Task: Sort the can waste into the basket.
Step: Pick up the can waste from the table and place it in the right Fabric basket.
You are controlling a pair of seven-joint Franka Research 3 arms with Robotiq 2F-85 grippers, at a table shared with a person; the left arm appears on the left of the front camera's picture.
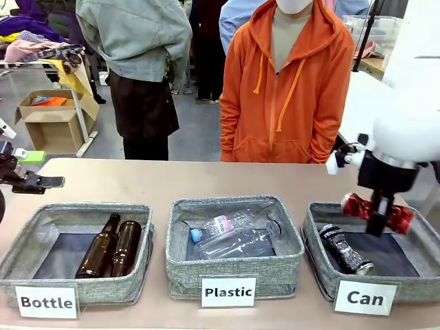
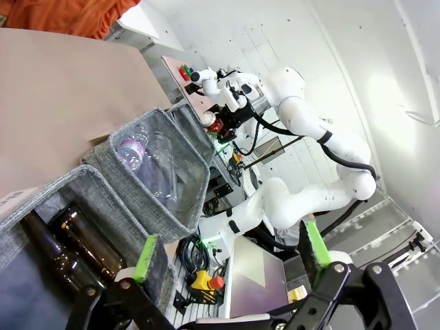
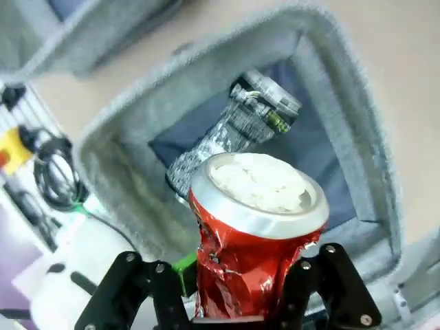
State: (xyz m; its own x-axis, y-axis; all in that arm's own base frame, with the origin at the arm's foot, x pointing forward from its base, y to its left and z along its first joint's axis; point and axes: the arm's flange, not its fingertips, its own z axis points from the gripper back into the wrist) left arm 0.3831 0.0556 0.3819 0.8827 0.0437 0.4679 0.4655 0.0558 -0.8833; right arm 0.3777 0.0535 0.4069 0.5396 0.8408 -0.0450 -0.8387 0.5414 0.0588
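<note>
Over the right-hand basket, front view: the right gripper (image 1: 379, 223) hangs above the basket labelled "Can" (image 1: 323, 261), its fingers clamped tight on the red can (image 1: 357, 207), which lies crosswise between them.
Black can, front view: it lies on the dark floor of the same basket (image 1: 346, 249), tilted, silver end toward the front.
Other baskets, front view: brown glass bottles (image 1: 110, 245) in "Bottle", clear plastic bottles (image 1: 234, 234) in "Plastic".
Person, front view: an orange hoodie (image 1: 285, 89) stands at the far edge.
Left gripper, left wrist view: fingers spread wide with nothing between them (image 2: 230, 251), green pads (image 2: 144, 258) bare, held beside the bottle basket.
Right wrist view: the dented red can (image 3: 251, 234) sits pinched between the black fingers, its silver end facing the camera; beyond it the black can (image 3: 240, 127) rests inside the grey basket (image 3: 124, 165).
</note>
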